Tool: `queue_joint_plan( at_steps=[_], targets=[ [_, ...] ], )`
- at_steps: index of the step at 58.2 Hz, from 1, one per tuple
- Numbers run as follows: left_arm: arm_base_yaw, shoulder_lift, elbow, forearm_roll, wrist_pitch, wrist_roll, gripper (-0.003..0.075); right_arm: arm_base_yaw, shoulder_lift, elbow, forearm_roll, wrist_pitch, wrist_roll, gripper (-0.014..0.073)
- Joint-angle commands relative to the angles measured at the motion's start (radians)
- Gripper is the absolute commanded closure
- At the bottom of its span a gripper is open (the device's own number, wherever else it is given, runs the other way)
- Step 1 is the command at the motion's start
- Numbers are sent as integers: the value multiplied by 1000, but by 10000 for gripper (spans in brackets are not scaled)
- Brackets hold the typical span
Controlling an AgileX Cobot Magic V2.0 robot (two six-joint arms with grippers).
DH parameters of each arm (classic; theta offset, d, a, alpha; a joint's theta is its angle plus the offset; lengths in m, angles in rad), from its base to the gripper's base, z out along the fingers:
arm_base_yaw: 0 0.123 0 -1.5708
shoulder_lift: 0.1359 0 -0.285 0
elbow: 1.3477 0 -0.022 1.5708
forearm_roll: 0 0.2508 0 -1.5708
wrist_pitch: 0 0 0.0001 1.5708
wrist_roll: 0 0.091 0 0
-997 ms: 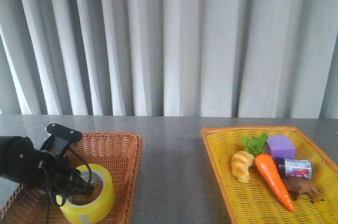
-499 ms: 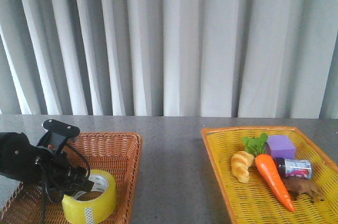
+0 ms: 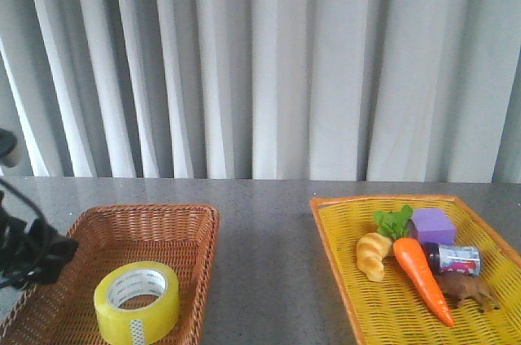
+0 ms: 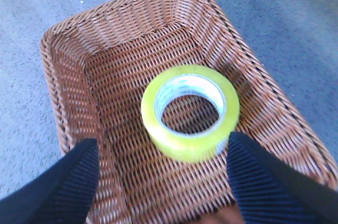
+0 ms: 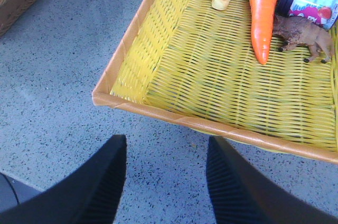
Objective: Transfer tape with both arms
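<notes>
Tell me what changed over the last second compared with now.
The left arm let go of the tape and drew back toward the left edge of the front view; its gripper now hangs open up and to the left of the roll. The tape, tilted a second ago, now lies flat in the brown basket. The yellow basket and its contents did not move.

Two wicker baskets on a grey speckled table (image 3: 264,264)

The brown basket (image 3: 191,223) sits left; the yellow basket (image 3: 342,280) right holds a croissant (image 3: 374,255), carrot (image 3: 422,278), purple block (image 3: 433,224), small jar (image 3: 453,259) and brown toy animal (image 3: 470,290). Grey curtains (image 3: 260,60) hang behind.
</notes>
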Motion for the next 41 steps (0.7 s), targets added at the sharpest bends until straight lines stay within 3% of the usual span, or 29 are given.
queue_joint_plan(
  at_steps=[1,14,27,34,41],
  targets=[
    [1,-137,81,-17,-60,-8,217,-6,-1,-27,-1,-61,-7,251],
    [1,-368,335,-19,-105,-9,217,-6,-1,-27,-1,-61,-7,251],
    [1,-526,489,-96,-143,-14,234,-6,-1,-27,-1,-61,-7,251],
    [1,-568,548,-122,-215,-15,307,-6,-1,-27,-1,-61,-7,262],
    [1,-577,576,-123,-260,-15,432,-6,-1,-27,-1,-61,-7,314]
  ],
)
